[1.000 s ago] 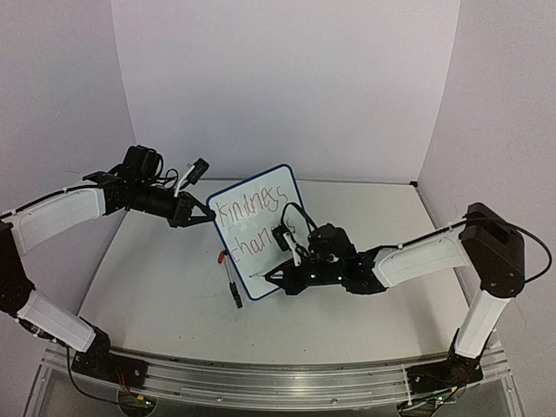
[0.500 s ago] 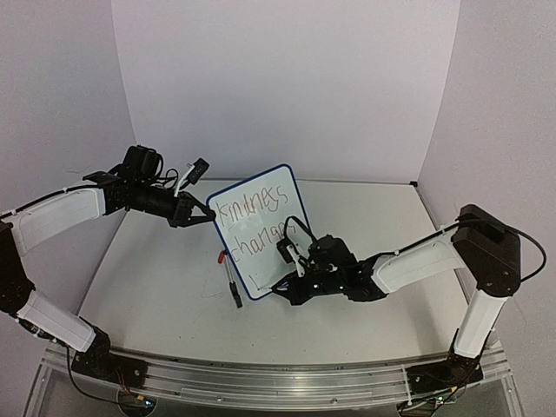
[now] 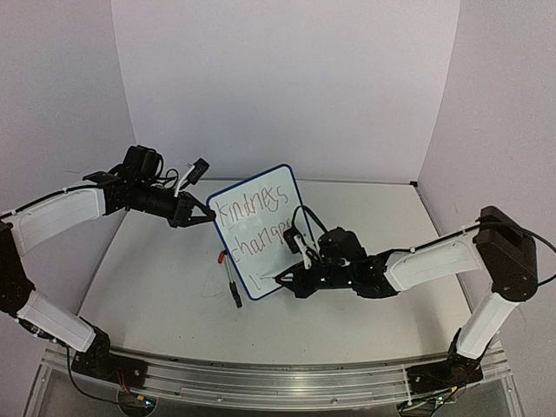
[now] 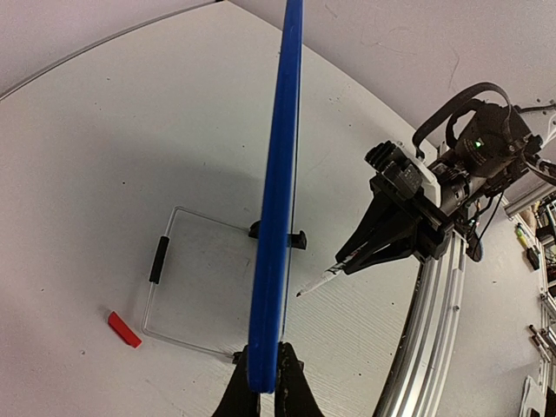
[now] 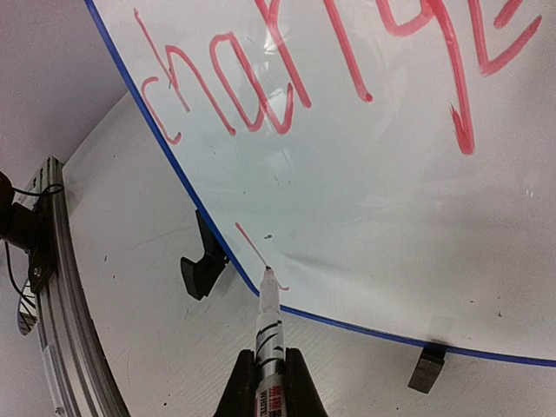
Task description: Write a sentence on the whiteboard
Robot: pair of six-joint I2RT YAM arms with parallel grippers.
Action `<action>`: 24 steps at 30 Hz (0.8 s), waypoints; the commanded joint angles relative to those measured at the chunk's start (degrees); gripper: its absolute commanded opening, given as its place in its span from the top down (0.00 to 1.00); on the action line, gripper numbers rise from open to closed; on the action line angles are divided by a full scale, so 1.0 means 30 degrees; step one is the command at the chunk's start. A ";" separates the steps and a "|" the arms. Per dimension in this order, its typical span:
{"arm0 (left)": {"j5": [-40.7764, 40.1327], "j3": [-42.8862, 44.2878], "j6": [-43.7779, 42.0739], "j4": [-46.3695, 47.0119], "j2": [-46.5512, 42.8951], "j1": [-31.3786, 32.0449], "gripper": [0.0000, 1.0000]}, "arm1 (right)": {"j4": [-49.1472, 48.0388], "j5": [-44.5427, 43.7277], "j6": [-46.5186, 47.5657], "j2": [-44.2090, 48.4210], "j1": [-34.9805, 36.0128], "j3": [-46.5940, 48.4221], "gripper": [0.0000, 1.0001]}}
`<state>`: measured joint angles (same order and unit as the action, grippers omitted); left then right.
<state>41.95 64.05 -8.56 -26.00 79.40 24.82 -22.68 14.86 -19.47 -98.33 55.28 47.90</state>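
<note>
The whiteboard (image 3: 261,252) stands tilted on the table, seen edge-on as a blue frame (image 4: 276,191) in the left wrist view. My left gripper (image 3: 207,215) (image 4: 264,389) is shut on its upper left edge. Two lines of the red sentence (image 3: 254,219) show on it, "kindness" above "changes" (image 5: 287,87). Below them is a short red stroke (image 5: 250,241). My right gripper (image 3: 283,280) (image 5: 269,378) is shut on a white marker (image 5: 270,326) (image 4: 320,282). The marker's tip sits at the end of that stroke, near the board's lower edge.
A red cap (image 3: 221,257) (image 4: 123,328) lies left of the board. A clear wire stand with a black grip (image 4: 159,259) (image 3: 233,291) lies beside it. The board's black feet (image 5: 201,261) (image 5: 426,372) rest on the table. The metal rail (image 4: 434,330) runs along the near edge.
My right gripper has moved down and to the right with the marker, uncovering the second line. A short red stroke has appeared under it. The left arm has not moved.
</note>
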 commanded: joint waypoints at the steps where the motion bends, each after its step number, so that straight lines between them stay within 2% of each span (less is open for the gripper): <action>1: -0.1094 -0.0052 -0.0753 -0.0755 -0.0179 0.0165 1.00 | 0.0089 -0.0271 0.0295 -0.0054 -0.0034 0.0377 1.00; 16: -0.1060 -0.0021 -0.0757 -0.0743 -0.0156 0.0167 1.00 | 0.0111 -0.1032 0.0153 -0.1006 -0.0030 0.1141 1.00; 24: -0.1036 -0.0018 -0.0754 -0.0740 -0.0180 0.0165 1.00 | 0.0398 -0.1494 -0.0252 -0.0915 -0.0038 0.0508 1.00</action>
<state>41.95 64.05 -8.56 -26.01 79.40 24.82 -21.67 12.24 -19.57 -100.53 55.29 49.30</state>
